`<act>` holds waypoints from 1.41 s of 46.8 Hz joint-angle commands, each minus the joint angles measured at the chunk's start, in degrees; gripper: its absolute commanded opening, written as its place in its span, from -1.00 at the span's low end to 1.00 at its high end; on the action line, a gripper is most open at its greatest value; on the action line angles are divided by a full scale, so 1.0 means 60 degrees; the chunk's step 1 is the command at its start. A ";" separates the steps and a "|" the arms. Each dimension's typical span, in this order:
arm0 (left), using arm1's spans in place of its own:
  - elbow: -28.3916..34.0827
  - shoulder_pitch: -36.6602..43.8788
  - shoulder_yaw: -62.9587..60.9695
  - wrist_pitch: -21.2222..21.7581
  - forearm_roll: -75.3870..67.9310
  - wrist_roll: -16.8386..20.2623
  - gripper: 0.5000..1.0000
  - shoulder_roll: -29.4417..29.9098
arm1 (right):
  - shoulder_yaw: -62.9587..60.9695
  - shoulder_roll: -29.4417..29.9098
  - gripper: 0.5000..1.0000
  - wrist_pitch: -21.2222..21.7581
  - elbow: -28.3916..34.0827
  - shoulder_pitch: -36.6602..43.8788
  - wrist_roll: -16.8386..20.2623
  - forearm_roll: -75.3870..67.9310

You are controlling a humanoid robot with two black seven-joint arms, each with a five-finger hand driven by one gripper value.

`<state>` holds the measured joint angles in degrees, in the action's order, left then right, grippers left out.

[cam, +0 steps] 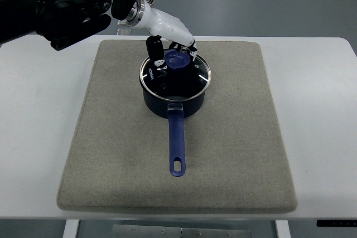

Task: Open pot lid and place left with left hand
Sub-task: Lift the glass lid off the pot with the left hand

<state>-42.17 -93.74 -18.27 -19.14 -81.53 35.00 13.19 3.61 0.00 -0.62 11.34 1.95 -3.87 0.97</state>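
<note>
Grasping is the step I am in now. My left hand [170, 45] reaches in from the upper left and hangs over the pot [175, 88], which stands on the grey mat [234, 154] in the middle of the white table [33, 110]. The glass lid [192, 79] sits on the pot, level with its rim as far as I can judge. My dark fingers [153, 45] are curled around the blue knob [177, 59] in the middle of the lid, some on its left and some on its right. They seem to touch it, but I cannot tell if the grip is already firm. The long blue handle [175, 143] of the pot points toward me.

I think the lifting is not yet done. The next move calls for a tight hold on the knob, then a straight rise until the lid is free from the rim, so that the pot is not dragged with it. After this I should carry the lid to the left and set it down on the free part of the mat beside the pot. My right hand is not visible.
</note>
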 commanded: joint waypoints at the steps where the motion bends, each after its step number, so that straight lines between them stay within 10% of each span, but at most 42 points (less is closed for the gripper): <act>1: -0.0003 0.0008 -0.0002 -0.0003 0.0039 0.0000 -1.00 -0.0001 | 0.0000 0.0000 0.67 0.0000 0.0000 -0.0003 0.0000 0.0000; 36: 0.0129 -0.0094 0.0481 0.0202 0.0229 0.0000 -1.00 0.0204 | 0.0000 0.0000 0.67 0.0000 0.0000 -0.0003 0.0000 0.0000; 66: 0.2297 0.0008 0.0526 0.0100 0.1943 0.0000 -1.00 0.0966 | 0.0000 0.0000 0.67 0.0000 0.0000 -0.0003 0.0000 0.0000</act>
<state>-28.65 -93.75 -15.25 -18.52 -70.42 35.00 18.27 3.60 0.00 -0.62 11.34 1.95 -3.87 0.97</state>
